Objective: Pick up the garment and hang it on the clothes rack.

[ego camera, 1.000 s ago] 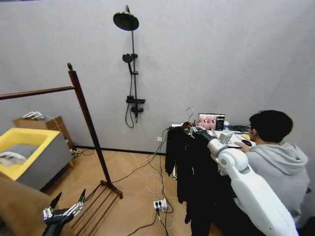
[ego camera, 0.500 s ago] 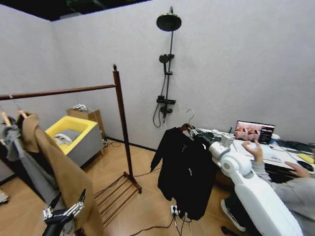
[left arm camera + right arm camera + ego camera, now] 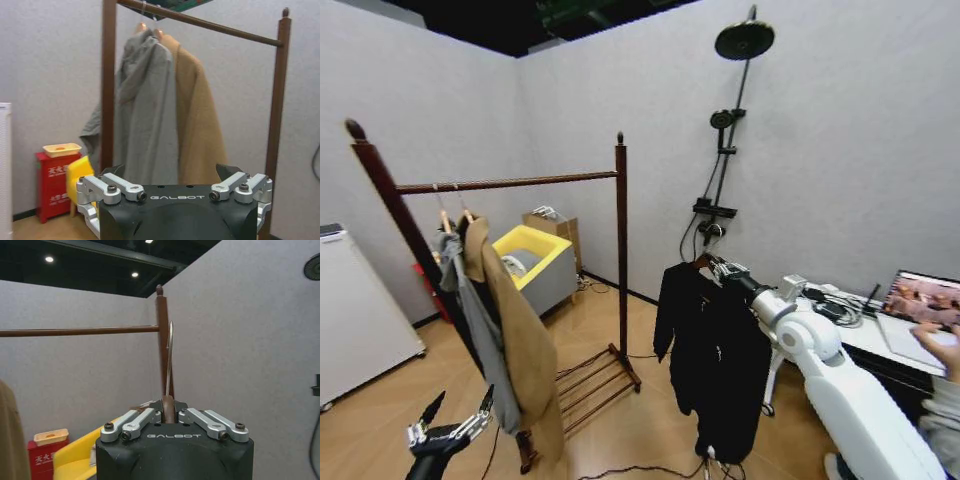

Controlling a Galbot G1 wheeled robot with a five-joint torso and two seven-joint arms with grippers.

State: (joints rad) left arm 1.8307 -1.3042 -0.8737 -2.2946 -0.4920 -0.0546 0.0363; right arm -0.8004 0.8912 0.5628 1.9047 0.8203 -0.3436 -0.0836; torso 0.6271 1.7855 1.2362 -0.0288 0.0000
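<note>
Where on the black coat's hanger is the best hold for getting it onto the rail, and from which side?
By the hanger neck, just under the metal hook, which is where the right gripper is shut now. That leaves the hook standing free above the fingers to drop over the rack bar, while the black coat hangs straight below. Come at the bar's bare stretch, clear of the tan coat.

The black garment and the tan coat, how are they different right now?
The black garment hangs off the rack, its hanger held by the right pincer; the tan coat hangs on the clothes rack bar. The black garment is alone; the tan coat sits beside a grey hooded jacket. Both are long and on hangers.
</note>
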